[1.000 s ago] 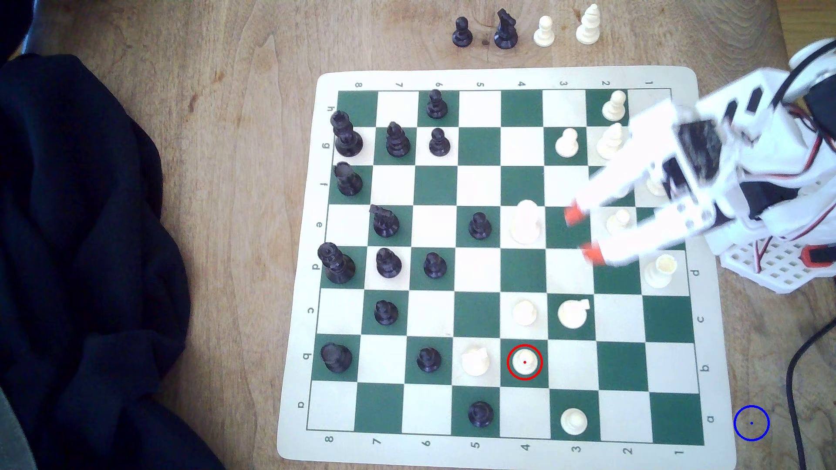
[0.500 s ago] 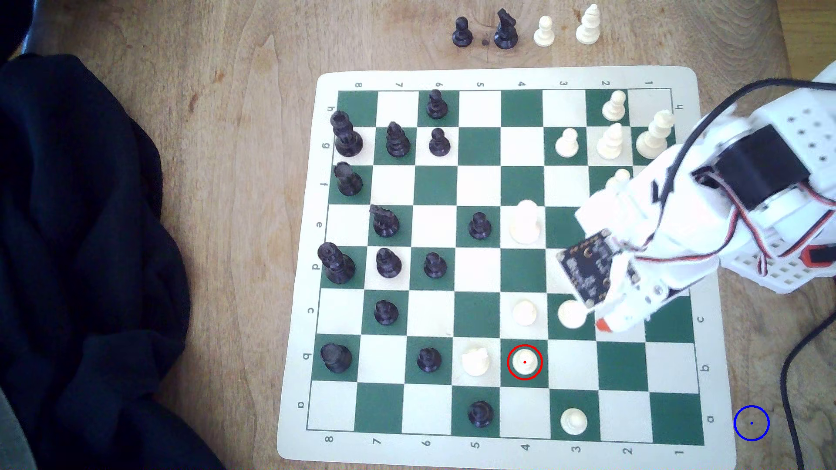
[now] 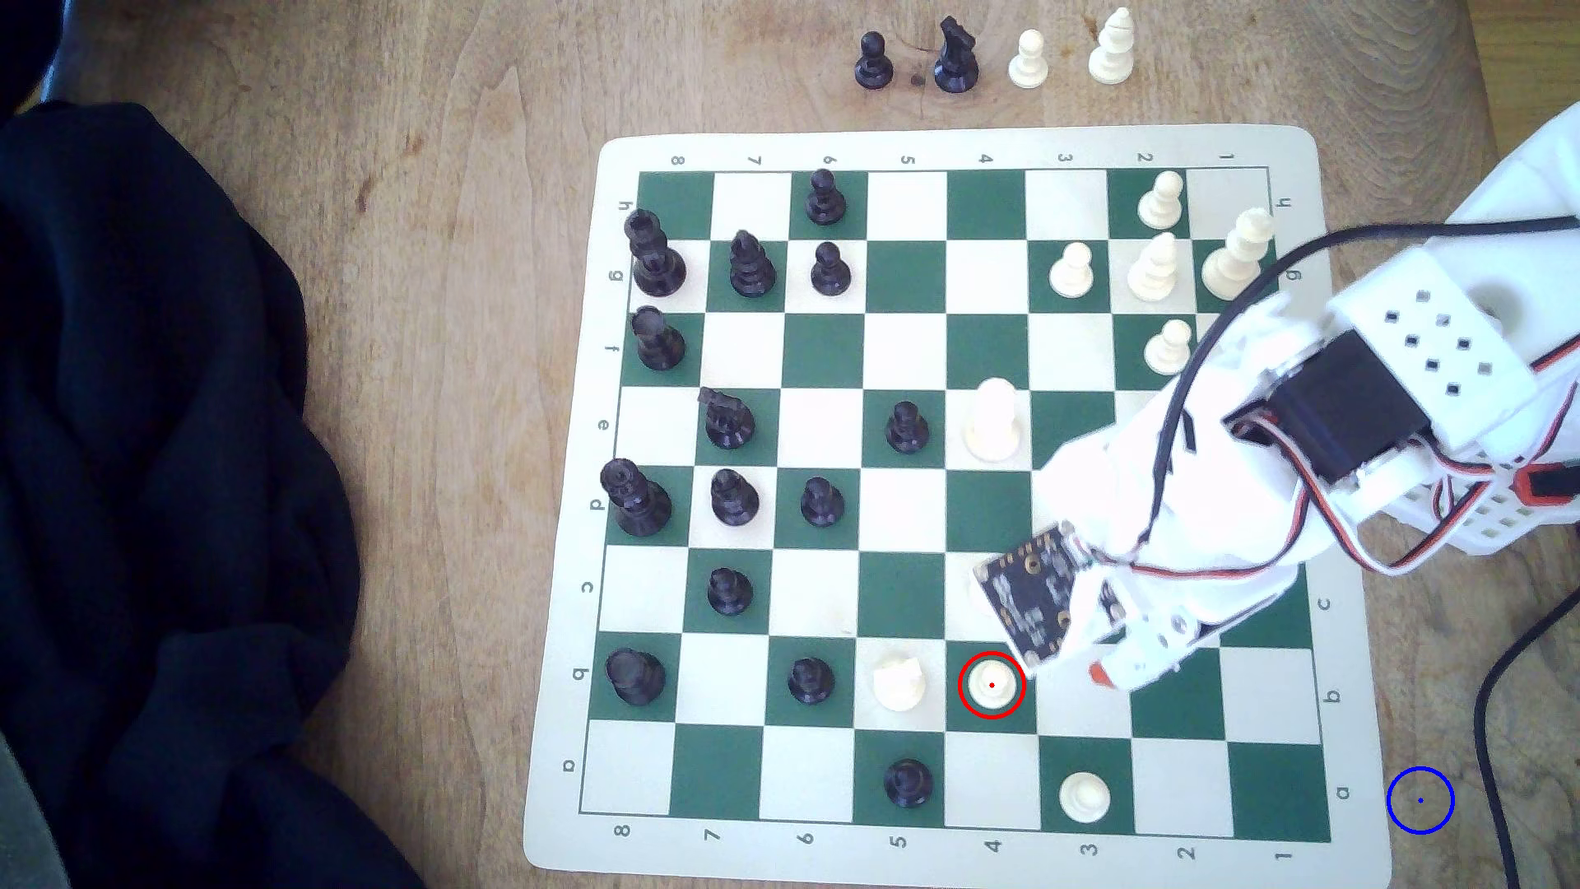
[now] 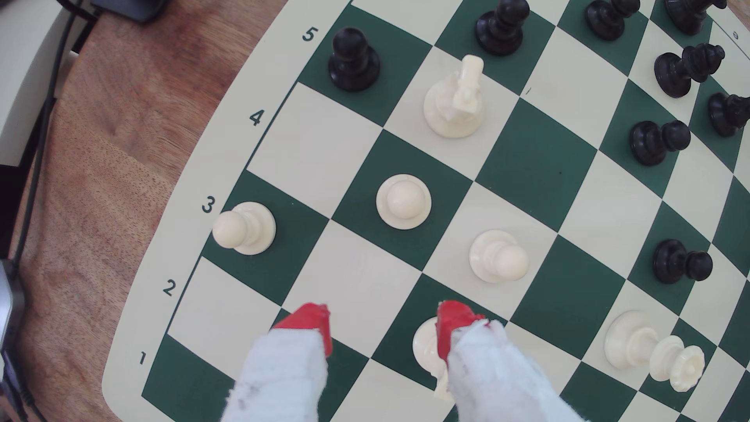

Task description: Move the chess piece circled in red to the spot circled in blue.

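1. Exterior view: since half a second ago the arm has swung further across the chessboard, and the pincer now hangs just beside the red-ringed white pawn, on its right.
2. Wrist view: the pincer is spread apart, holding nothing.
3. The pawn has not moved; the blue-ringed spot on the bench lies well apart.

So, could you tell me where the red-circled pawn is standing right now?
In the exterior view the red-circled pawn stands on a green square near the board's lower edge, just right of the white knight.
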